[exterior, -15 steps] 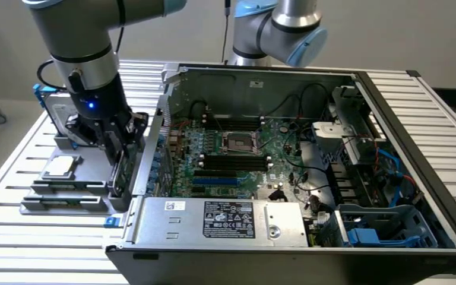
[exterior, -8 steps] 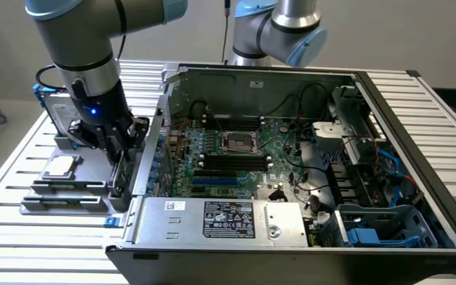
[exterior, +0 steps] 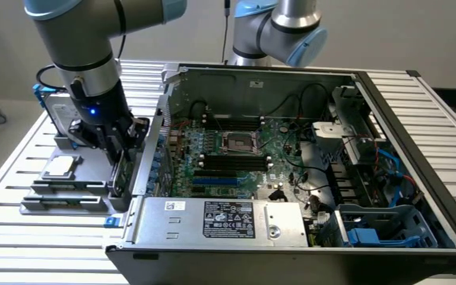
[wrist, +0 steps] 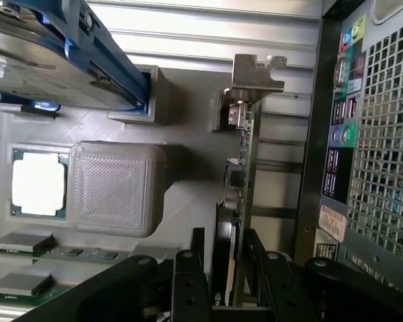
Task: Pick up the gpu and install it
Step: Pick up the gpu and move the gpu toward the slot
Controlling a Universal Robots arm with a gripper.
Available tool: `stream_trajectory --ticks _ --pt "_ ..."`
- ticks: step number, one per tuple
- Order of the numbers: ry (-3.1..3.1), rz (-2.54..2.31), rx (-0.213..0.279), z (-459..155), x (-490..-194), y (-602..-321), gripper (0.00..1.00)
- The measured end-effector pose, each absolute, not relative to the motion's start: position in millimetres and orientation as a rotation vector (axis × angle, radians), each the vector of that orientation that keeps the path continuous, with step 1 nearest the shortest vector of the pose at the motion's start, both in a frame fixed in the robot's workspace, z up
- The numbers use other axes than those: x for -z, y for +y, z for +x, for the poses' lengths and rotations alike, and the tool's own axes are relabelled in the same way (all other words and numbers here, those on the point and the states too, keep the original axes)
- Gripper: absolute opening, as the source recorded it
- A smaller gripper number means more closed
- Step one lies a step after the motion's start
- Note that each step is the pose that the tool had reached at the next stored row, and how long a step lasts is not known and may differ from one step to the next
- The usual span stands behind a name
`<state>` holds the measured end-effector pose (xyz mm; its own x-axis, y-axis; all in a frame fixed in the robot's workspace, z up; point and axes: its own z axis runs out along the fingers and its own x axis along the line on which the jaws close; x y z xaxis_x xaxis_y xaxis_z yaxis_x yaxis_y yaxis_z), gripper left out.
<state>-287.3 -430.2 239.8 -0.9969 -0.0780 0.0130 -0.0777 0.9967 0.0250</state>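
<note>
On the exterior view's left, beside the PC case [exterior: 291, 261], the gpu [wrist: 244, 168] stands on edge in its gray holder [wrist: 188, 134]. The gripper [wrist: 225, 268] straddles it, jaws apart, so nothing's grabbed or installed yet.

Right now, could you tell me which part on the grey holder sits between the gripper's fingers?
The gpu: the thin green card standing on edge beside the computer case. The processor, memory sticks and hard drive sit elsewhere.
</note>
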Motion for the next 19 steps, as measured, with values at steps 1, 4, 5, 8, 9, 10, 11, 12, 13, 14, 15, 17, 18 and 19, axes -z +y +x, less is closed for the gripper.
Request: stream_trajectory --ticks 1,4,5,8,9,10,11,12,13,14,15,17,18,19 --pt "-3.127 0.113 0.038 -287.3 -239.8 -430.2 0.36" --pt "-3.133 0.093 0.038 -287.6 -239.8 -430.1 0.36" --pt "-3.133 0.089 0.038 -287.7 -239.7 -430.1 0.36" --pt "-3.133 0.087 0.034 -287.9 -239.7 -430.1 0.36" --pt "-3.133 0.085 0.034 -287.9 -239.6 -430.1 0.36" --pt "-3.134 0.079 0.034 -288.0 -239.5 -430.2 0.36" --pt "-3.134 0.072 0.034 -288.0 -239.5 -430.1 0.36" --pt "-3.134 0.066 0.034 -288.0 -239.5 -430.1 0.36" --pt "-3.134 0.058 0.034 -288.0 -239.5 -430.0 0.36" --pt "-3.135 0.05 0.034 -288.0 -239.4 -429.8 0.36" --pt "-3.135 0.043 0.034 -288.0 -239.4 -429.6 0.36" --pt "-3.136 0.032 0.034 -288.1 -239.5 -429.1 0.36" --pt "-3.136 0.028 0.034 -288.1 -239.4 -429.1 0.36" --pt "-3.136 0.024 0.034 -288.2 -239.4 -429.0 0.36"
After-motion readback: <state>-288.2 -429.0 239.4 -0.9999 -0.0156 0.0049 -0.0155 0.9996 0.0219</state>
